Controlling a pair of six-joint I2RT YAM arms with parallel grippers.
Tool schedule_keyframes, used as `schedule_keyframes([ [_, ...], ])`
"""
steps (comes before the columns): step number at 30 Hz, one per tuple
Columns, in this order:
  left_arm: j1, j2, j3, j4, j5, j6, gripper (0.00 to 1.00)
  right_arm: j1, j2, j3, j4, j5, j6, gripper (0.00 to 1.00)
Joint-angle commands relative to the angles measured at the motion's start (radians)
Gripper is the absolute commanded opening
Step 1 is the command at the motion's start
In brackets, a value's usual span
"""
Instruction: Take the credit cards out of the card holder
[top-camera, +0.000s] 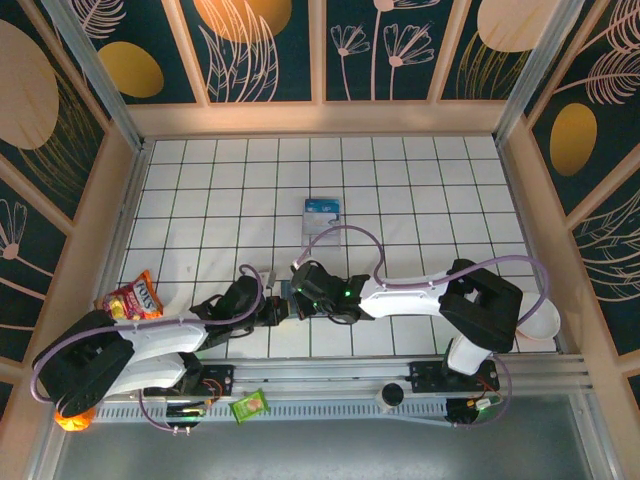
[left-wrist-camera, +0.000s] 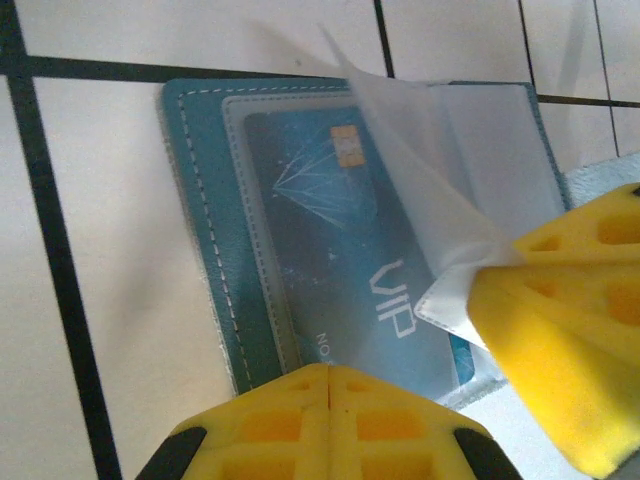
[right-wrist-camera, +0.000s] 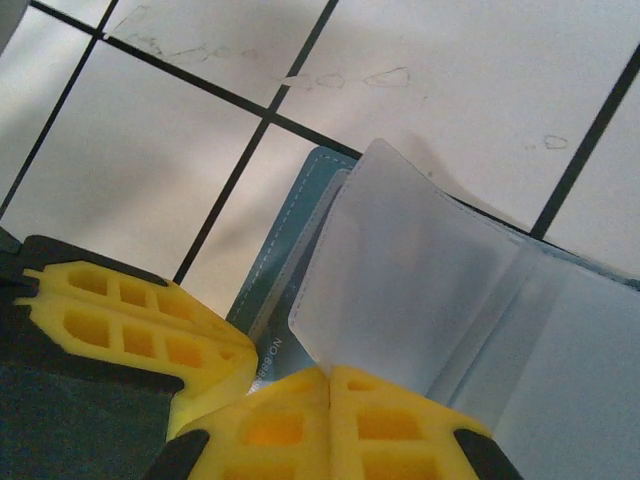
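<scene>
The card holder (left-wrist-camera: 205, 230) lies open on the tiled worktop (top-camera: 420, 190), a blue VIP card (left-wrist-camera: 330, 270) inside. The right pincer (right-wrist-camera: 330, 385) pinches its clear sleeve (right-wrist-camera: 400, 270); the left pincer (left-wrist-camera: 330, 375) is pressed together at its edge.

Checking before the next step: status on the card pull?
Left tool shut at edge of card holder, grip unclear. Right tool shut on clear sleeve, lifted. VIP card in its pocket, nothing on top.

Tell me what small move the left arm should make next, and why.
Probably draw the left gripper back slightly, sliding the VIP card from the card holder: its jaws are shut at the card's near edge, and the right gripper holds the clear sleeve lifted.
</scene>
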Motion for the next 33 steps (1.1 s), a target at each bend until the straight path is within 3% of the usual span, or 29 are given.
schedule_keyframes([
  [1, -0.005, 0.018, -0.029, 0.026, 0.000, -0.021, 0.00, 0.009, -0.033, -0.005, -0.033, 0.067, 0.060, 0.00],
  [2, -0.005, 0.019, -0.030, 0.029, 0.004, -0.022, 0.00, 0.010, -0.039, -0.013, -0.028, 0.056, 0.063, 0.02],
  [5, -0.005, -0.003, -0.027, 0.025, 0.012, -0.013, 0.00, 0.023, -0.060, -0.031, -0.014, 0.048, 0.055, 0.27],
  [9, -0.005, -0.034, -0.007, -0.001, 0.006, 0.004, 0.00, 0.036, -0.101, -0.044, -0.014, 0.080, 0.052, 0.37],
  [27, -0.024, -0.023, 0.098, -0.035, 0.018, 0.021, 0.06, -0.017, -0.244, -0.152, -0.108, 0.166, 0.165, 0.37],
  [33, -0.091, 0.135, 0.176, 0.040, 0.072, 0.010, 0.05, -0.065, -0.360, -0.209, -0.154, 0.219, 0.191, 0.36],
])
